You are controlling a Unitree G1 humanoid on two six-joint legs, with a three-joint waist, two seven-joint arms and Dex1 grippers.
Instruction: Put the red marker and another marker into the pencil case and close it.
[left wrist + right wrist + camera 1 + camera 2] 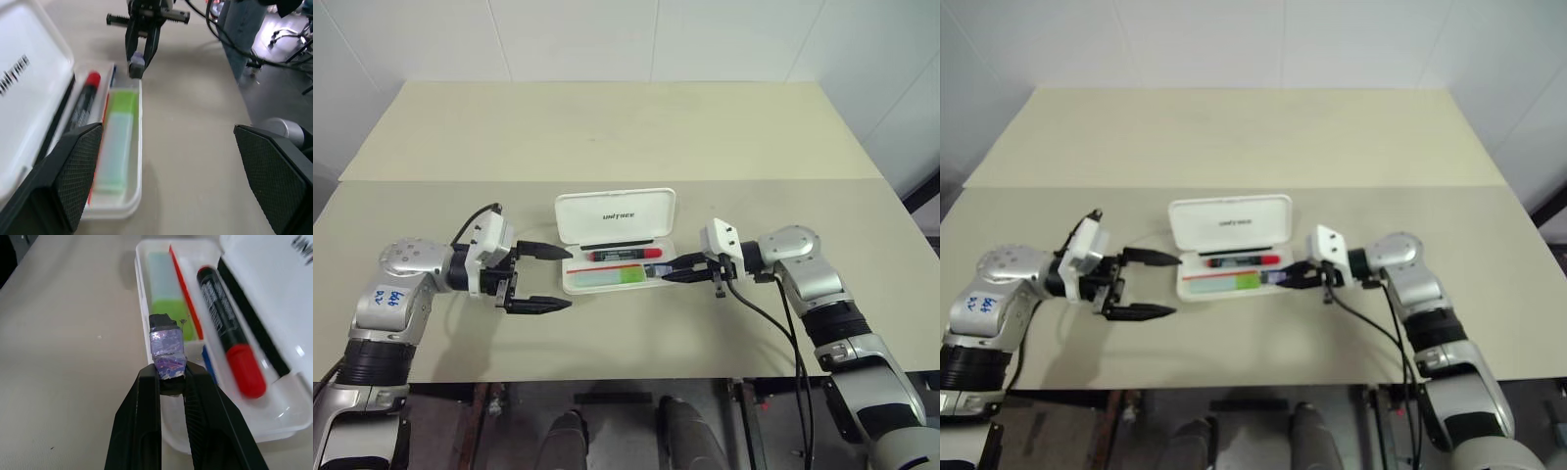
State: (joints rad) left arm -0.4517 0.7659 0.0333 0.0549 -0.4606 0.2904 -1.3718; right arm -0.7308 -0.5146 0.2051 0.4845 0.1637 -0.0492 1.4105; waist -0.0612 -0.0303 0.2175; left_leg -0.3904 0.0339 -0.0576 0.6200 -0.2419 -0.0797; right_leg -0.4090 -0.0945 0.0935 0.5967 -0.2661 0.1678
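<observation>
The case (607,277) lies open near the middle of the tabletop (626,137), its lid (616,215) tipped up on the side away from the robot, with dark lettering on it. Both markers are inside the tray. The red marker (625,255) lies lengthwise in the slot next to the lid, its red cap toward the case's right end. The green marker (605,278) lies in the front slot, parallel to the red one, its brighter green end also toward the right.

The left claw (540,278) hangs just off the case's left end, fingers spread wide, pointing in at the case, holding nothing; one finger is level with the lid's hinge line and the other sits in front of the case's near edge.

The right claw (672,273) reaches in from the case's right end, its fingers pressed together on a small lump wrapped in purplish tape (167,354). That lump sits just over the tray's right rim, close to the green marker's bright end.
</observation>
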